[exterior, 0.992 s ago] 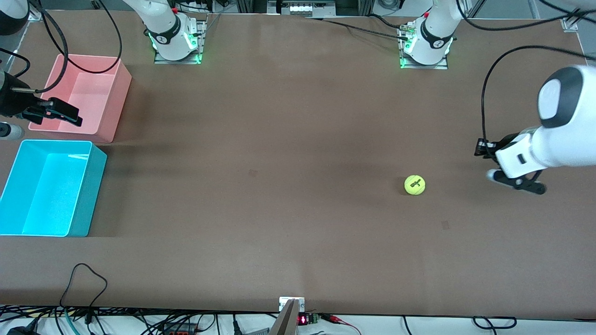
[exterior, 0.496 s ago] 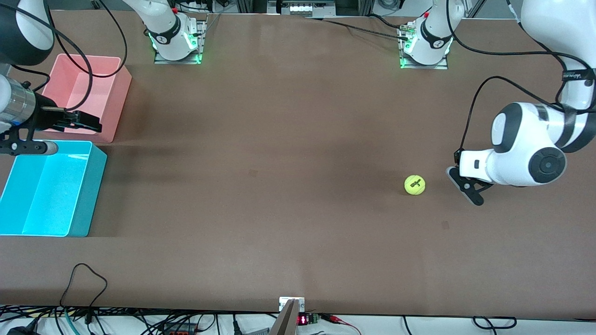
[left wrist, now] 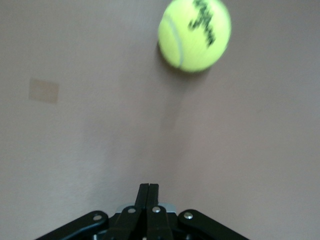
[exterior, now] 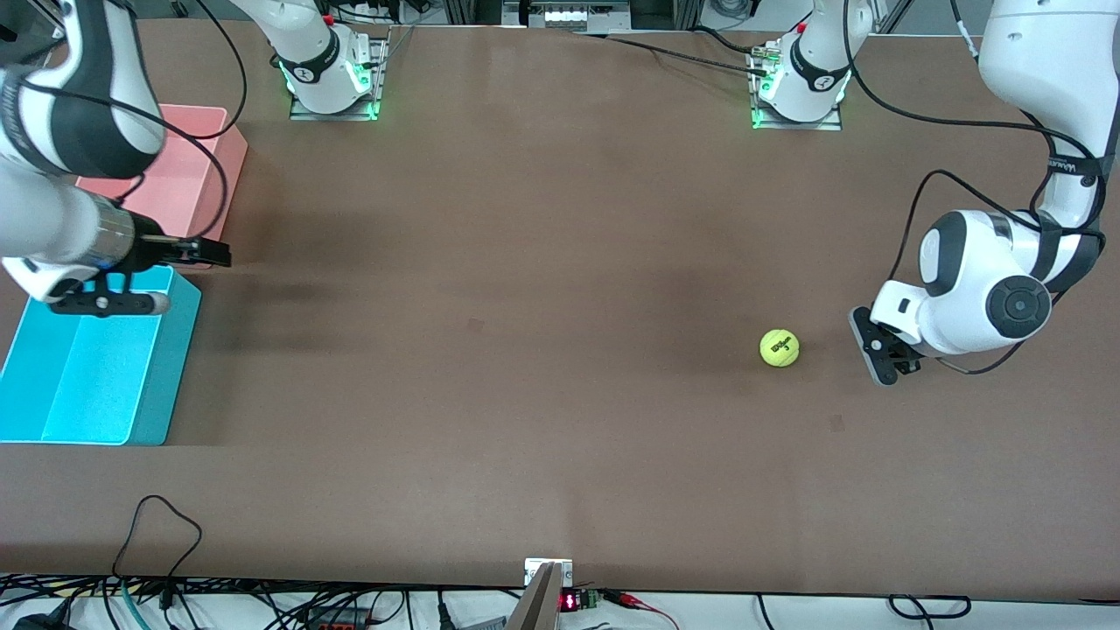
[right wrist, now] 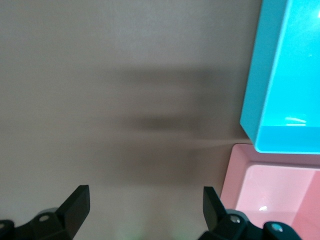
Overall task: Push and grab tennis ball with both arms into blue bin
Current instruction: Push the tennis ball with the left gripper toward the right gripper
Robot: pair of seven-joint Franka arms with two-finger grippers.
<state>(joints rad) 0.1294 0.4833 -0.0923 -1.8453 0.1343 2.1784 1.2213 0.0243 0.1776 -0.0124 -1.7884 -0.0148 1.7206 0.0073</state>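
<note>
The tennis ball (exterior: 779, 347) lies on the brown table toward the left arm's end; in the left wrist view it (left wrist: 195, 34) lies ahead of the fingertips with a gap of bare table between. My left gripper (exterior: 873, 352) is low beside the ball, on the side toward the left arm's end of the table, shut and empty (left wrist: 148, 187). My right gripper (exterior: 219, 255) is open and empty (right wrist: 145, 200), over the table just off the walls of the two bins. The blue bin (exterior: 166, 367) stands at the right arm's end and is empty; its corner also shows in the right wrist view (right wrist: 272, 75).
A pink bin (exterior: 214, 175) stands next to the blue bin, farther from the front camera; its rim shows in the right wrist view (right wrist: 235, 175). Cables hang along the table's front edge (exterior: 157, 516). The arm bases (exterior: 332, 79) stand along the back edge.
My left gripper has swung in and come down closer to the ball. My right gripper has moved from over the pink bin out past the bins' walls. The ball has not moved.
</note>
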